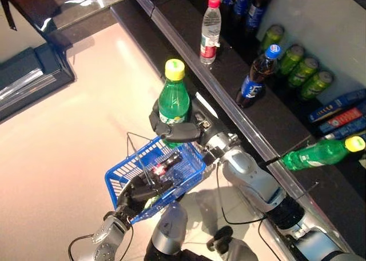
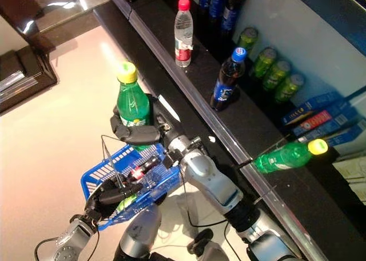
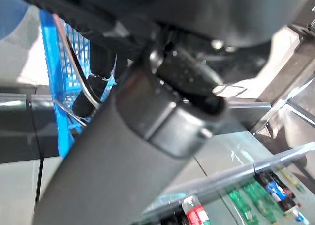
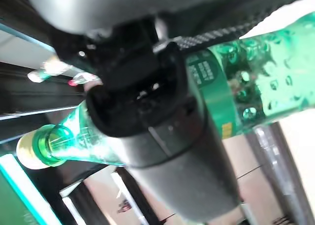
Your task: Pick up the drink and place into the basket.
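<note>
My right hand (image 1: 174, 129) grips the green plastic soda bottle with the yellow cap (image 1: 173, 98), fingers and thumb wrapped round its lower body — the bottle stands upright, cap up, its long axis near vertical. It hangs just above the far rim of the blue plastic-mesh shopping basket (image 1: 189, 172), which sits directly below and slightly toward me. My left hand (image 1: 140, 192) has its fingers curled on the basket's wire handle at the near side, holding it up off the pale floor. The coming move, as I judge it, is a short descent and a small pull toward me so the bottle clears the rim before the fingers let go. The right forearm reaches out level from the lower right, wrist turned so the palm faces the bottle. Other bottles stand on the dark shelf (image 1: 269, 115) beyond.
</note>
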